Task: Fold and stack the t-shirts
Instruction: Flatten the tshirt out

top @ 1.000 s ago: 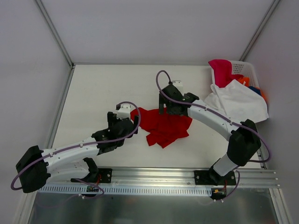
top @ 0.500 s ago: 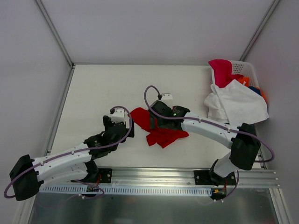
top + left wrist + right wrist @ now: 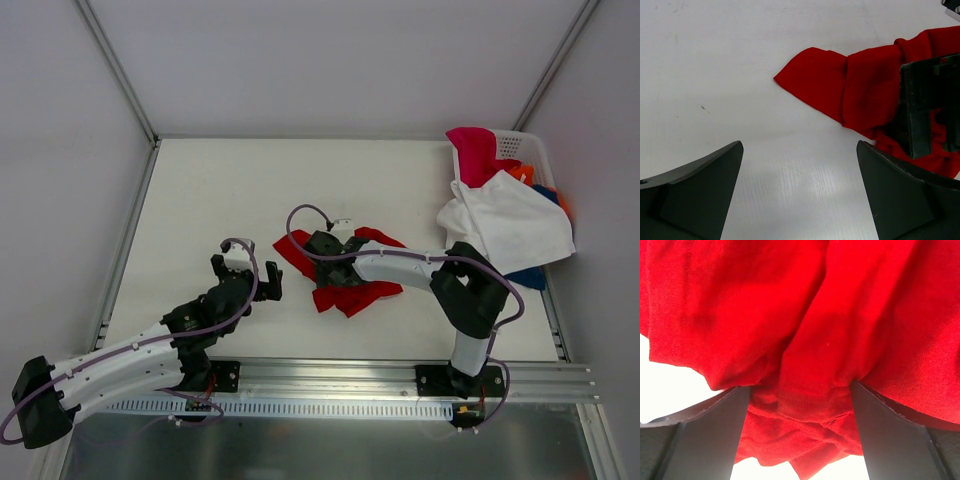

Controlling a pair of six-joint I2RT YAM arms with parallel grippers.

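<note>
— While the red t-shirt (image 3: 345,296) lies crumpled on the worktop (image 3: 200,190), what has the right hand (image 3: 800,390) got?
— Its fingers are wide apart, pressed down astride a bunched fold of it. The left hand (image 3: 800,150) gapes fully, holding nothing, just beside the shirt's corner.

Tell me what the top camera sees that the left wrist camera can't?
Only the top camera shows the basket holding the white t-shirt and pink t-shirt. Only the left wrist camera shows its own fingers up close, spread wide above bare table. Both show the red t-shirt with the right arm on it.
</note>
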